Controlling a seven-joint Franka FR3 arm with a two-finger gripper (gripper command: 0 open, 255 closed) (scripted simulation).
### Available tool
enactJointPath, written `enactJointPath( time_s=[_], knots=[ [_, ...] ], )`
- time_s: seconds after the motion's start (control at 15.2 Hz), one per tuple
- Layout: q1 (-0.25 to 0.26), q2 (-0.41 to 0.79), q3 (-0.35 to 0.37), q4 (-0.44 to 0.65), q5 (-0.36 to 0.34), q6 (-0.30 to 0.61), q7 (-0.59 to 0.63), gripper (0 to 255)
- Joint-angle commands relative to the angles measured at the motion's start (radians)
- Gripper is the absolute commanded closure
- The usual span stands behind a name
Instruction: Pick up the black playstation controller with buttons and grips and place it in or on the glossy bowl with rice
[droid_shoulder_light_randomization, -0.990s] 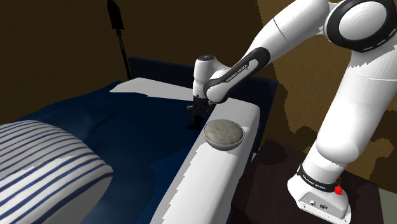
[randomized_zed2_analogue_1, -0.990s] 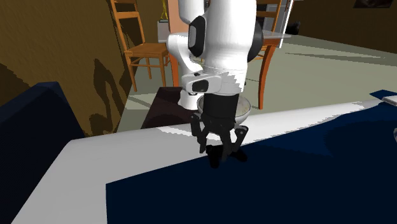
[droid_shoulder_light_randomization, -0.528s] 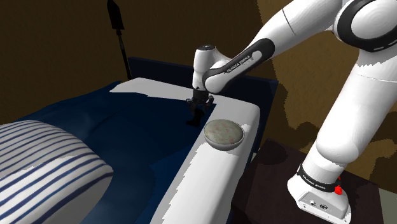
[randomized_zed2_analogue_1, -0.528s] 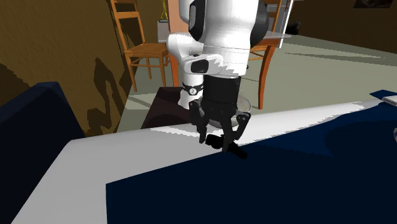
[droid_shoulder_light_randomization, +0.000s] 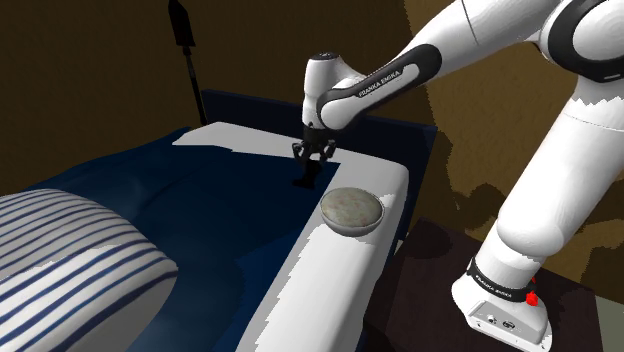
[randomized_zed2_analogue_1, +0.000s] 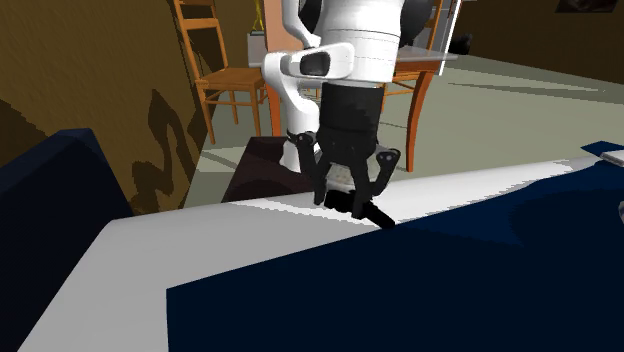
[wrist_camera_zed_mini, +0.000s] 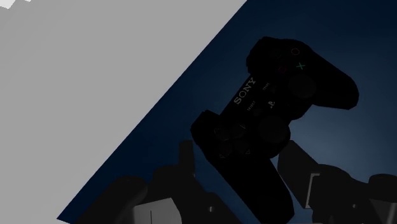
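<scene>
**Well, the claw has the controller**

So here is what I see from my desk. The claw (randomized_zed2_analogue_1: 350, 195) points down and is clenched on the black controller (wrist_camera_zed_mini: 273, 105). One grip of the controller runs down between the two black fingers (wrist_camera_zed_mini: 184, 159), and they squeeze it from both sides. The rest of it sticks out past the fingertips at a slant. I can read the maker's name on its face (small pale letters, with button signs near them).

In the shoulder view the controller hangs under the claw, above the spot where the white edge (droid_shoulder_light_randomization: 330, 290) of the bed meets the blue cover (droid_shoulder_light_randomization: 220, 200). I cannot tell if its low tip touches the cover.

The bowl (droid_shoulder_light_randomization: 353, 211) sits on the white edge, near the claw, on the side toward the stand (droid_shoulder_light_randomization: 505, 310). It is grey and shiny, with pale speckled stuff inside. The controller is not in it.

A striped pillow (droid_shoulder_light_randomization: 70, 250) lies on the cover, well apart from the claw. In the second exterior view a wooden chair (randomized_zed2_analogue_1: 215, 70) stands on the floor behind the bed.
</scene>
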Motion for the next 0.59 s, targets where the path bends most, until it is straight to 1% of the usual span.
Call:
enactJointPath(
  time_s=[0.0,0.53],
  knots=[
    [0.0,-0.015,-0.001,0.013,0.009,-0.027,-0.008,255],
    [0.002,-0.057,-0.004,0.079,0.032,-0.132,-0.032,255]
  ],
)
